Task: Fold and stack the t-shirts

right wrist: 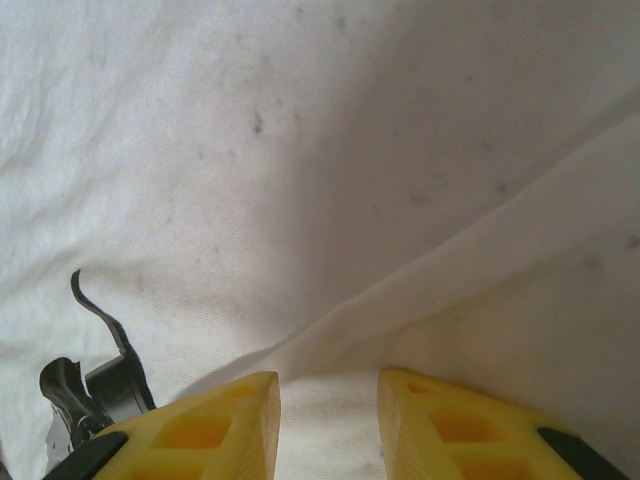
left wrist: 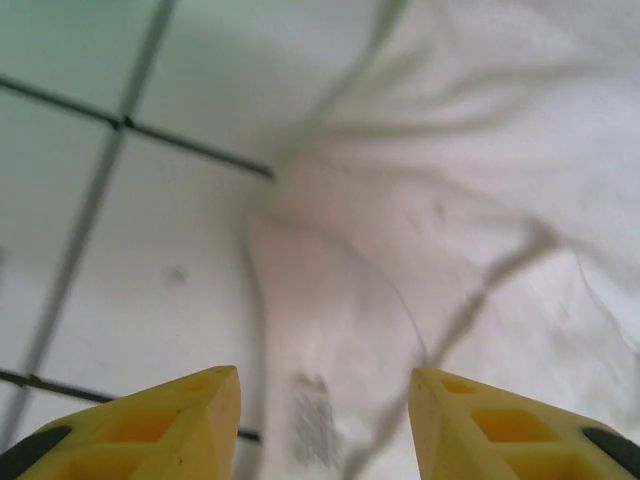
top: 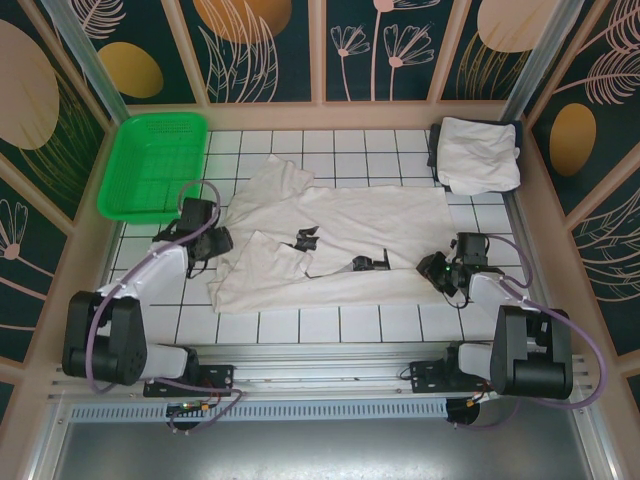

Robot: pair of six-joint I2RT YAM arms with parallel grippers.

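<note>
Left gripper gapes empty over the spread t-shirt edge; right gripper, half-open, straddles a fold. Best to pinch deep and lift together.

Top view is bright and sharp under even overhead light, with short soft shadows beneath the arms and along the folds of the spread t-shirt. Left wrist view is blurred throughout: wrinkles and tile lines are smeared, with a greenish cast at upper left. Right wrist view is sharper, with a shaded crease across the cloth; the right gripper is soft at the bottom edge.
</note>
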